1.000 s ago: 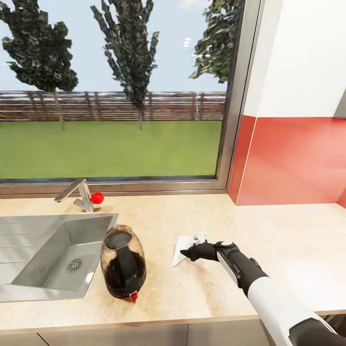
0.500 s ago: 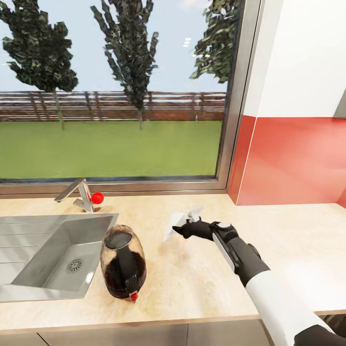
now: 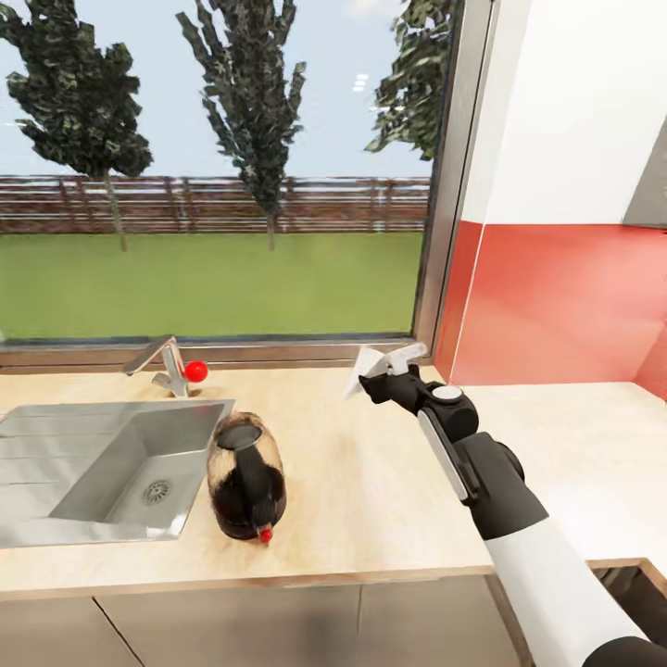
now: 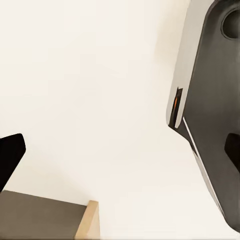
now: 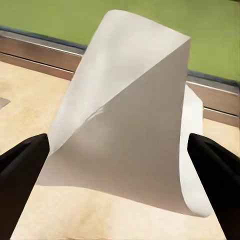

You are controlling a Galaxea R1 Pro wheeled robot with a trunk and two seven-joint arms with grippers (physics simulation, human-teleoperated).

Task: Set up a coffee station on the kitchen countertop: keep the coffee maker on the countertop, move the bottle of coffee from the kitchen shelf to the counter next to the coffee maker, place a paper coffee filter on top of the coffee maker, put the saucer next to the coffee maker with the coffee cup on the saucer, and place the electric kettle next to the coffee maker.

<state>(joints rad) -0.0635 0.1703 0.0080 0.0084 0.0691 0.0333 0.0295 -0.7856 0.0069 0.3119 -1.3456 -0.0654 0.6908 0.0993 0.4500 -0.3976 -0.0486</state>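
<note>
Paper coffee filter (image 5: 125, 125) (curled, per wrist view) pinched in right pincer (image 3: 384, 375) above countertop (image 3: 371, 482).

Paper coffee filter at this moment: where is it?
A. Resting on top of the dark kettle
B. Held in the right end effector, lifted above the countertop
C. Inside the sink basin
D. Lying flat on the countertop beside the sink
B. The white paper coffee filter sits between the fingers of the right end effector, raised off the countertop near the window, apart from the kettle.
</note>
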